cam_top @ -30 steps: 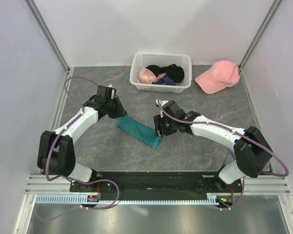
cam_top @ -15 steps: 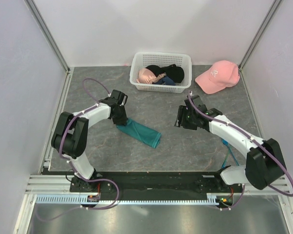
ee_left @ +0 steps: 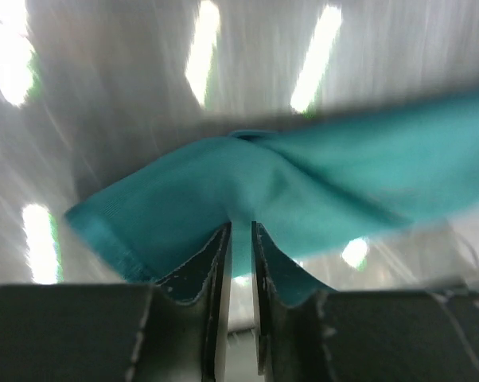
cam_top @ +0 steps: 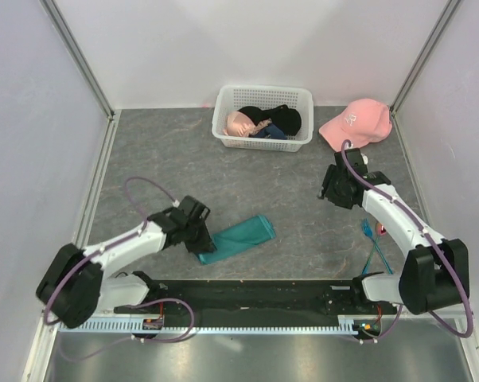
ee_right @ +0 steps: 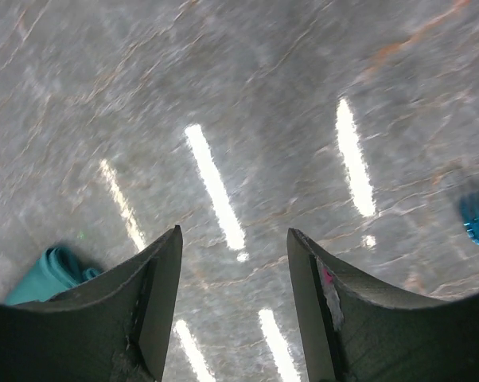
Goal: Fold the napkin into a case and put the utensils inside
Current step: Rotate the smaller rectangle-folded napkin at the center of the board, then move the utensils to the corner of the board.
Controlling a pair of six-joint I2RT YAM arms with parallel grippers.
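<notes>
The left arm lies low, reaching inward, the left gripper (cam_top: 201, 240) pinched almost closed on the napkin (cam_top: 241, 236). The right arm stretches forward, the right gripper (cam_top: 332, 191) spread wide and, through the blur, seemingly empty.

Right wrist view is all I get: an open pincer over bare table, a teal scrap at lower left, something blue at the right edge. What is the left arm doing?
Observer: The left pincer is shut on one end of the napkin, which is folded into a narrow strip.
Operator: And the blue thing?
Observer: That is the blue fork, lying at the near right, well apart from the napkin.
Operator: Anything else on the table?
Observer: A white basket of clothes and a pink cap, both along the far edge.
</notes>
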